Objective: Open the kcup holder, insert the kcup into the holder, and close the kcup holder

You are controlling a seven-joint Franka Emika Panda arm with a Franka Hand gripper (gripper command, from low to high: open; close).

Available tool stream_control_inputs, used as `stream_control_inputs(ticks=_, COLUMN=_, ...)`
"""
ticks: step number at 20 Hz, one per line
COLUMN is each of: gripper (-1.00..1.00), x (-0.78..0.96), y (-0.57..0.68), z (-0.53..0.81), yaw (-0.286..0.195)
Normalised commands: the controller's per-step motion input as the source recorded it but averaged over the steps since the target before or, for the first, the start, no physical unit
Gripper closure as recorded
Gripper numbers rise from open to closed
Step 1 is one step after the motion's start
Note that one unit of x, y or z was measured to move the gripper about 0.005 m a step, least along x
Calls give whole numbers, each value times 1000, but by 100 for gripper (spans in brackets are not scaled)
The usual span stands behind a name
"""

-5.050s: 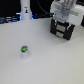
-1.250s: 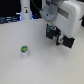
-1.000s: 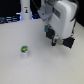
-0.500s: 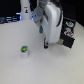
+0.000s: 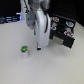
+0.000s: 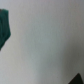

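the kcup [image 5: 24, 50] stands upright on the pale table [image 5: 50, 70], green top up. the gripper [image 5: 40, 48] hangs close at its 3 o'clock, apart from it; whether its jaws are spread i cannot tell. the kcup holder [image 5: 64, 34] sits at the gripper's 2 o'clock.

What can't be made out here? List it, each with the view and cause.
- Gripper: open or shut unclear; exterior view, blurred and small.
- Kcup holder: hinged part's state unclear; arm covers part.
- Kcup: details too small.
- Wrist view: blurred, dark shapes unidentifiable.
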Motion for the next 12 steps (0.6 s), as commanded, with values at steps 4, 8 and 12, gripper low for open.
stream_control_inputs(ticks=4, gripper=-100, x=-424, y=-456, z=-345, yaw=-279)
stream_control_inputs(ticks=8, gripper=-100, x=-341, y=-476, z=-348, yaw=-282)
stream_control_inputs(ticks=12, gripper=-100, x=-187, y=-461, z=-388, yaw=-295)
